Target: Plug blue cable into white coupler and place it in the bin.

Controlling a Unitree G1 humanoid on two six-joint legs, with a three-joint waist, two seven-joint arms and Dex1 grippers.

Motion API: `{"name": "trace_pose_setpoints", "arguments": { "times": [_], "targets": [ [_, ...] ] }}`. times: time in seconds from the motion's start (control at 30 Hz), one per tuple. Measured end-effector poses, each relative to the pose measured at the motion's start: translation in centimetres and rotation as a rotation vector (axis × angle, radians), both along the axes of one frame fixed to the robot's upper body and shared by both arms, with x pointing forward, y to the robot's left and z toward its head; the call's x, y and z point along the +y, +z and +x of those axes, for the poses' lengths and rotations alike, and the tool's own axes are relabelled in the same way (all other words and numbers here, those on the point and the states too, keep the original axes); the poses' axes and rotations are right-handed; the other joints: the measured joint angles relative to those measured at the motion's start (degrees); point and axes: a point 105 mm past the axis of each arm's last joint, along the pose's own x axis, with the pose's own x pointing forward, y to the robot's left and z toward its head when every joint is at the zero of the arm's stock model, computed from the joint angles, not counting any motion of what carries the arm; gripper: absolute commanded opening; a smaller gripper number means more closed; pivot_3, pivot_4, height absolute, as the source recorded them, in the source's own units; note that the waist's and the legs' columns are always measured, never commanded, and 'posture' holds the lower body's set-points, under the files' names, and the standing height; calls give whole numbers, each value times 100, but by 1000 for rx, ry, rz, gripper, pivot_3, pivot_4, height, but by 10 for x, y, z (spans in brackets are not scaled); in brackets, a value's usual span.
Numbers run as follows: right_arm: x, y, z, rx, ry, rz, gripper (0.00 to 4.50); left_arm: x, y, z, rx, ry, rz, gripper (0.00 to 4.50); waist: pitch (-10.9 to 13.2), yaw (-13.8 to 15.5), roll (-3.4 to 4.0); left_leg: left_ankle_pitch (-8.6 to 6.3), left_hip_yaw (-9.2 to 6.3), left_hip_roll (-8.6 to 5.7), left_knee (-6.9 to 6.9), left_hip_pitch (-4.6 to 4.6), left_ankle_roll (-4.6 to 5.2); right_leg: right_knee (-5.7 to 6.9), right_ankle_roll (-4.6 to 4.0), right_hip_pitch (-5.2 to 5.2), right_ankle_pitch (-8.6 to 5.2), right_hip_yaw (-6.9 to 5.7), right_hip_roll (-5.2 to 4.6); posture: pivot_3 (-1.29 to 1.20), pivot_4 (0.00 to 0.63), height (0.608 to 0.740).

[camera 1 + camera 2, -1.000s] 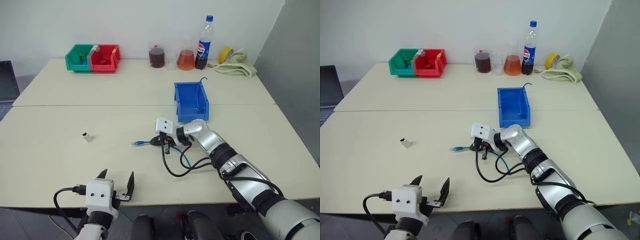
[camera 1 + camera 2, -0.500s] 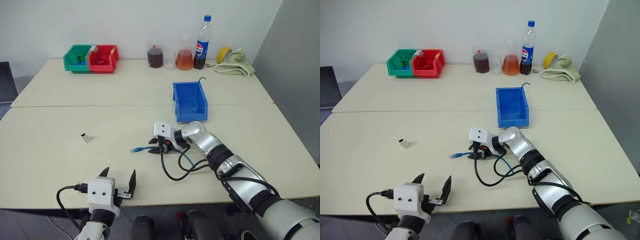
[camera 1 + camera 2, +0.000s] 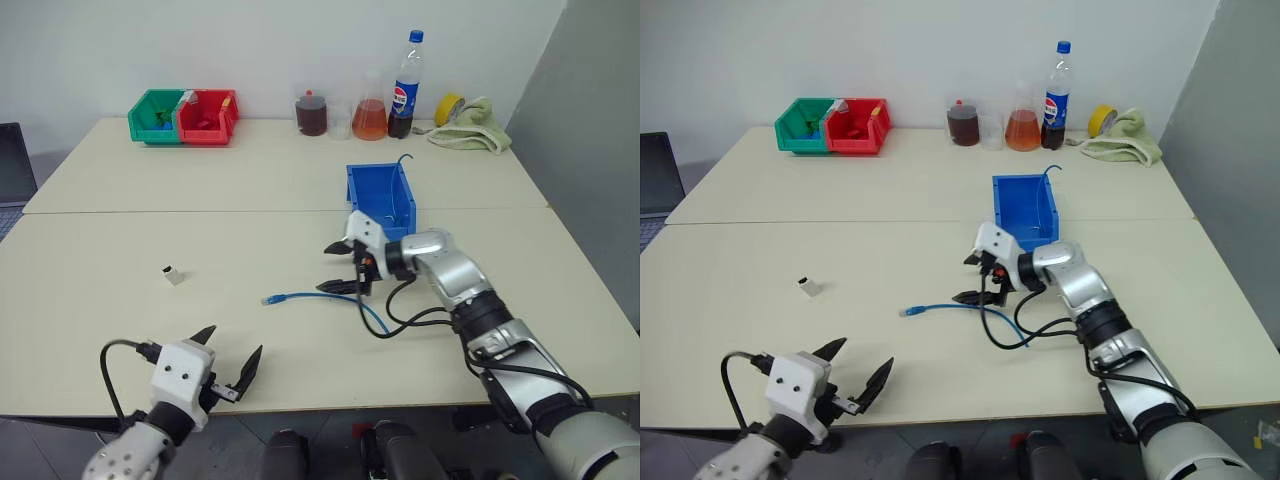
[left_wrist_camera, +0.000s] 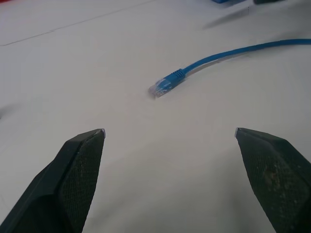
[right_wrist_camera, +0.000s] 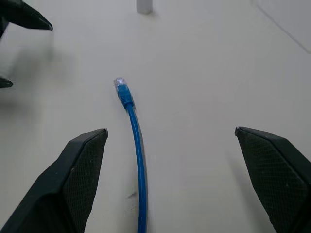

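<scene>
Head views: cable (image 3: 300, 296) lies loose on the tabletop (image 3: 120, 310), plug end pointing toward the robot's left, cord trailing back under the right gripper (image 3: 340, 268). That gripper hangs just above the cord with jaws wide and nothing in them. Coupler (image 3: 174, 274) sits alone, well apart from the plug, further to the left. Bin (image 3: 381, 202) stands just beyond the right gripper; nothing of the task shows in it. Left gripper (image 3: 230, 357) hovers at the near edge, jaws wide, empty.

Left wrist view: both fingers (image 4: 77, 167) spread wide over bare tabletop. The plug lies ahead between them, not touched.

Right wrist view: jaws wide. The cord runs up the middle between the fingers to its plug; the coupler (image 5: 144, 6) lies beyond the plug, apart from it.

Progress, judged: early. Plug not in coupler, neither part held, nothing binned. Left: grasp both, mate them, carry to bin.

Cable: thin, light blue, limp, gently curved; moulded blue boot with a clear plug tip. Coupler: tiny white block.
</scene>
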Motion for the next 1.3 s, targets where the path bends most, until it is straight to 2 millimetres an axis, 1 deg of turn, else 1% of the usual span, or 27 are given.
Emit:
{"name": "trace_pose_setpoints", "arguments": {
  "times": [0.07,0.1,0.17,0.27,0.33,0.43,0.47,0.53,0.73,0.87,0.97,1.1,1.3],
  "targets": [
    [-16,7,-16,16,23,21,4485,4,8,6,39,-127,12,4500,5,27,9,0,0,-2,0,0,0,-2,-1,0,-1,0,-1,0,150,740],
    [-20,8,-23,21,39,23,4485,6,12,9,46,-165,15,4500,6,27,11,0,1,-1,0,1,0,-2,-1,0,-1,-1,-1,0,150,740],
    [-28,10,-40,20,64,25,4485,9,22,25,46,-269,31,4500,7,31,13,0,1,-1,0,6,-1,1,0,2,0,-1,0,0,150,740],
    [-27,9,-61,34,111,32,4485,17,31,43,48,-345,58,4500,7,-19,12,1,8,3,1,11,-1,5,0,3,0,3,2,0,150,740],
    [-28,10,-71,53,113,48,4485,16,33,58,68,-421,58,4500,9,-19,14,1,6,0,1,12,-1,6,1,3,1,1,2,0,150,740],
    [-23,17,-82,56,125,82,4485,17,36,78,98,-504,67,4500,9,-17,12,1,5,2,-1,8,-2,5,1,2,0,-1,5,0,150,740],
    [-22,18,-85,59,128,91,4485,17,37,81,103,-520,64,4500,8,-20,11,1,5,2,-1,5,-2,2,1,0,0,-1,5,0,150,740],
    [-25,18,-87,60,107,96,4485,14,34,87,131,-582,74,4500,8,-22,10,0,7,-3,-1,-1,-2,-1,1,-2,0,2,3,0,150,740],
    [-41,15,-80,40,-12,63,4485,23,21,109,213,-660,142,4500,7,1,8,0,6,-5,1,-20,-1,-3,1,-15,0,-2,3,0,150,740],
    [-51,14,-77,19,-84,41,4485,16,7,117,252,-722,157,4500,6,9,5,0,8,-6,5,-23,-1,-1,2,-15,1,-3,4,0,150,740],
    [-54,14,-77,23,-117,42,4485,10,-2,121,276,-756,158,4500,6,-2,4,0,7,-6,6,-23,-1,2,2,-15,1,-2,4,0,150,740],
    [-54,16,-77,21,-136,44,4485,2,-5,125,279,-795,175,4500,6,-9,4,1,6,-5,6,-22,-1,3,2,-15,1,-2,5,0,150,740],
    [-58,18,-74,17,-176,47,4485,6,-6,129,283,-806,201,4500,4,-10,2,1,7,-5,7,-20,-1,6,3,-14,1,-2,5,0,150,740]
  ]
}}
